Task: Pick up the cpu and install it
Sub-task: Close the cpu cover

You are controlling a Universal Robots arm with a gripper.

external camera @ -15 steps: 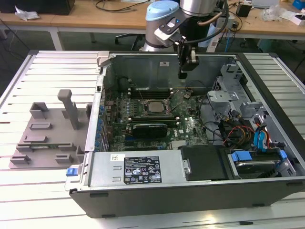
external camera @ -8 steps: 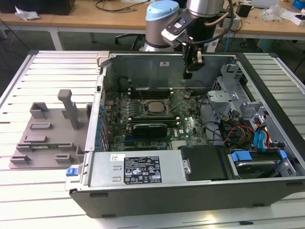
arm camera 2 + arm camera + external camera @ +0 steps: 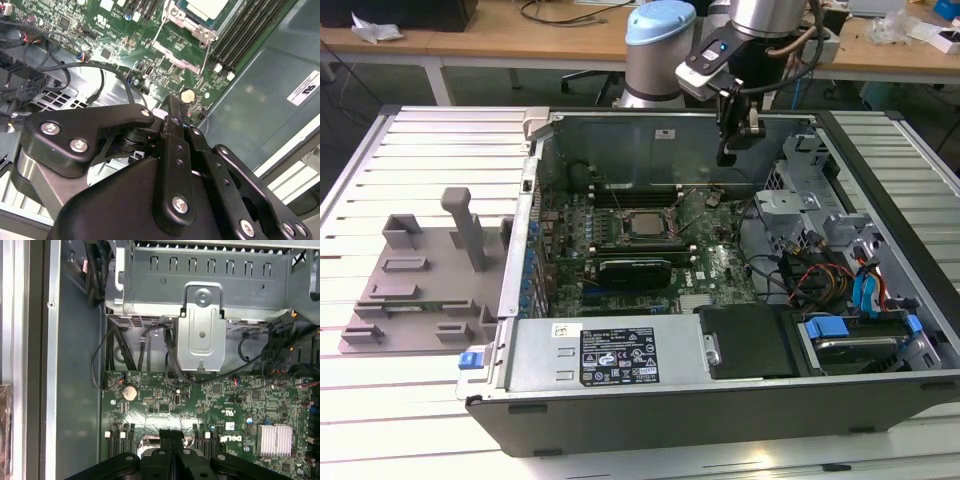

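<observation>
Black end effector (image 3: 172, 434) pinched closed, above motherboard (image 3: 210, 400)

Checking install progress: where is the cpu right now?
The cpu sits in the motherboard socket, mid-case in the exterior view, toward that view's left of the gripper.

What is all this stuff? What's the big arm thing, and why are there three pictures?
That is a robot arm with a tool at its end for pinching things. One picture comes from a camera standing apart; two come from cameras riding near the arm's wrist. On the slatted table lies an open computer case, with a grey plastic tray beside it. The cpu, a small silvery square, sits on the green motherboard. The tool hangs above the board, shut, holding nothing.
</observation>
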